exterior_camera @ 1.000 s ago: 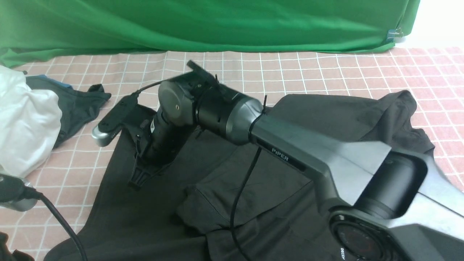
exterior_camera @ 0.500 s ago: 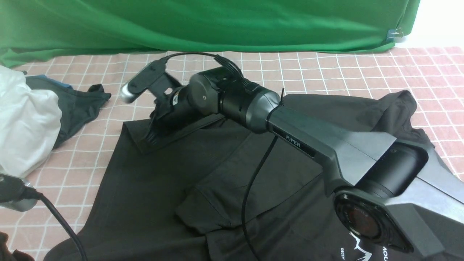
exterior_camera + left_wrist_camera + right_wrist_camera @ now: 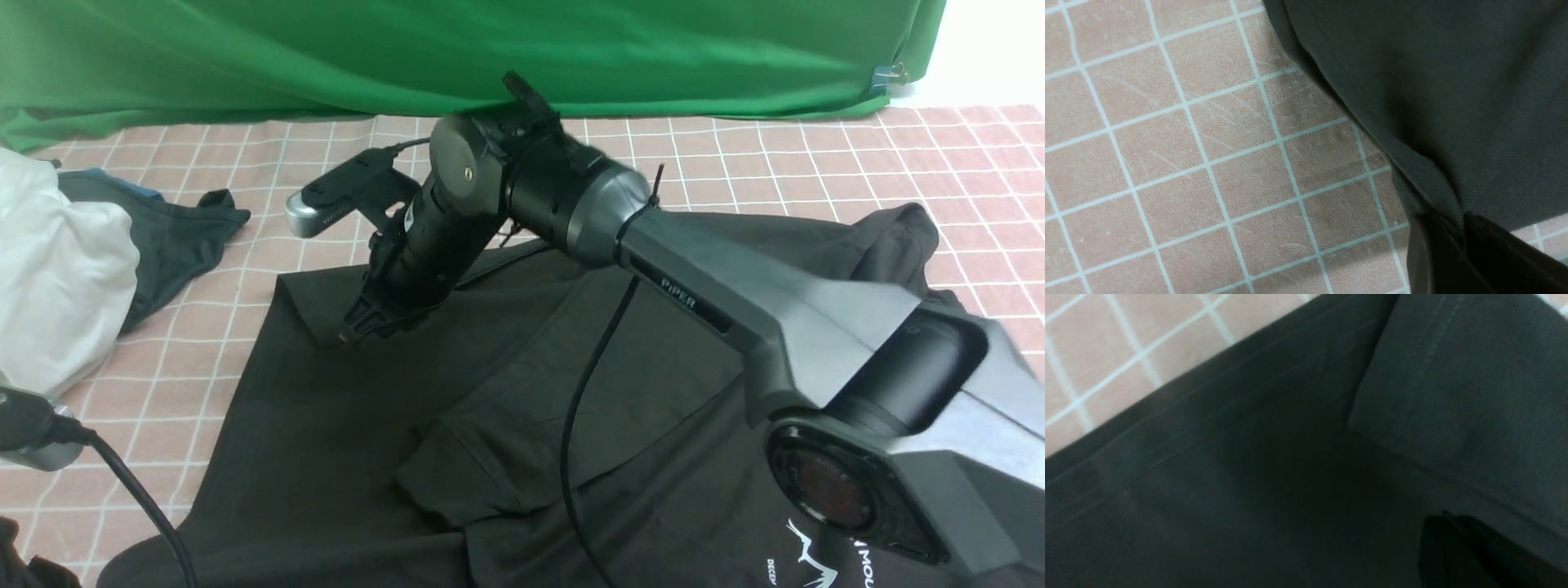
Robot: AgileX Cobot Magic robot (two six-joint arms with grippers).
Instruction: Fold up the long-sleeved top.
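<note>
Long-sleeved top [image 3: 343,425]: black, lay spread over the checked counter [image 3: 816,155].
Left fingers [image 3: 1433,257]: pinched the top's hem.
Right fingers [image 3: 363,318]: pressed together, near its far-left corner.

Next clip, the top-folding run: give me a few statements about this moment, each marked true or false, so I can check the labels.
1. The right gripper is over the long-sleeved top, near its far left corner. True.
2. The white garment lies on the robot's right. False: it lies on its left.
3. The left gripper pinches the top's edge. True.
4. The backdrop is blue. False: it is green.
5. The top is folded into a neat rectangle. False: it lies spread out and rumpled.
</note>
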